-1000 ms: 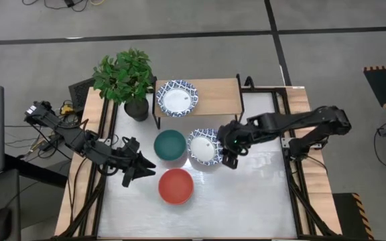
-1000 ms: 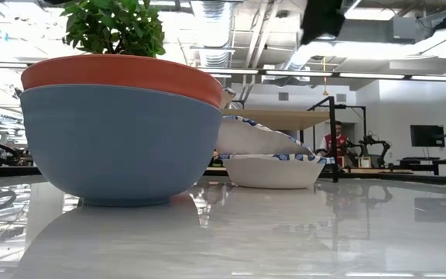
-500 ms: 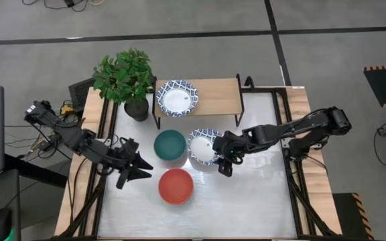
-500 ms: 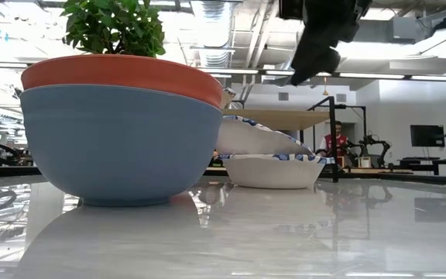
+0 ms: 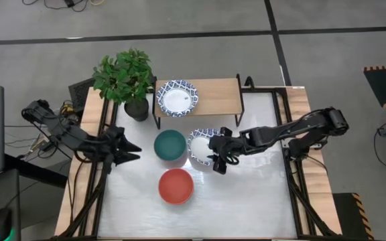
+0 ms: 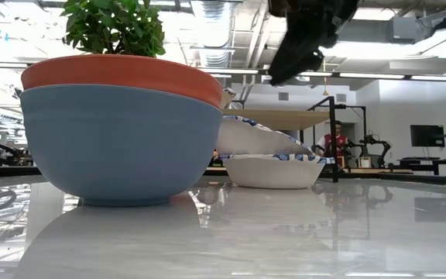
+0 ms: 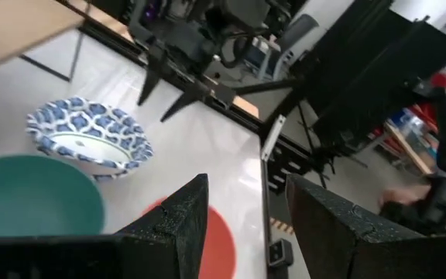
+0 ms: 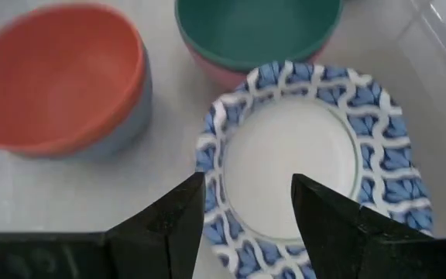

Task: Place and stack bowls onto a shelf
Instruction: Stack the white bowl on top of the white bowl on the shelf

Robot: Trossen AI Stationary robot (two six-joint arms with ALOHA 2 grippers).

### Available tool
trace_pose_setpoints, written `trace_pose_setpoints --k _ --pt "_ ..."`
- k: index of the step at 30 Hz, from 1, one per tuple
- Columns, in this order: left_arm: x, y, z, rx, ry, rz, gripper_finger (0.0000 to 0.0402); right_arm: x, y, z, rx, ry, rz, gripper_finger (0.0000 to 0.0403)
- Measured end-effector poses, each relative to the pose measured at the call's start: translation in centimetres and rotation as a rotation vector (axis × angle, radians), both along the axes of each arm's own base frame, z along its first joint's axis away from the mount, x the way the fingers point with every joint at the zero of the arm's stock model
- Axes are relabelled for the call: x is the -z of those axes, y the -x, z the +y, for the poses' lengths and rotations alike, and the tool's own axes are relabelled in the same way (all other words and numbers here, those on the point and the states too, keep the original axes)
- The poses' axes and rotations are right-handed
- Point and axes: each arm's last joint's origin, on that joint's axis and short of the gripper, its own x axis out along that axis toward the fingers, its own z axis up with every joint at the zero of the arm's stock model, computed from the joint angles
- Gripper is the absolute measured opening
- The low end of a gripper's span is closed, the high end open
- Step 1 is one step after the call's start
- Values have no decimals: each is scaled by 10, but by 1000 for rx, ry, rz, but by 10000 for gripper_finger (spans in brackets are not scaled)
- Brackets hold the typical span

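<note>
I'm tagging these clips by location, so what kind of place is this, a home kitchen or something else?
Probably a robotics lab or workshop, not a kitchen. The low view shows exposed ceiling ducts and a monitor in an open room; the left wrist view shows black equipment frames beside the white table.

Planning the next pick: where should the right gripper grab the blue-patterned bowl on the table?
Probably the blue-patterned bowl's rim on the side nearest the right gripper, one finger inside and one outside. It sits upright and open, and the teal bowl crowds the far side.
</note>
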Motion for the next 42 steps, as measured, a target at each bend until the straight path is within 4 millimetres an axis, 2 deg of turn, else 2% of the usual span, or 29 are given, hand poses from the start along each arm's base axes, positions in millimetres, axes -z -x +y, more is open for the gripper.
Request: trace_pose_setpoints --k 6,13,22,28,34,38,42 --pt "-1 2 3 -66 -72 -20 158 6 -15 0 -13 -9 -55 217" --pt "0 0 3 -64 -84 -11 158 18 -20 0 -26 -14 -22 217" --pt "5 4 5 -62 -104 40 158 26 -25 10 30 -111 -28 217" --pt "9 5 5 -43 -92 84 158 5 -32 15 -1 -108 -87 217" --pt "9 5 5 -76 -80 81 158 -14 -32 17 -61 -41 -57 217" --pt "8 5 7 -162 -30 66 158 -10 -28 19 -71 -12 -2 217" --pt "8 5 8 -176 -19 64 158 -8 -25 23 -60 72 16 217"
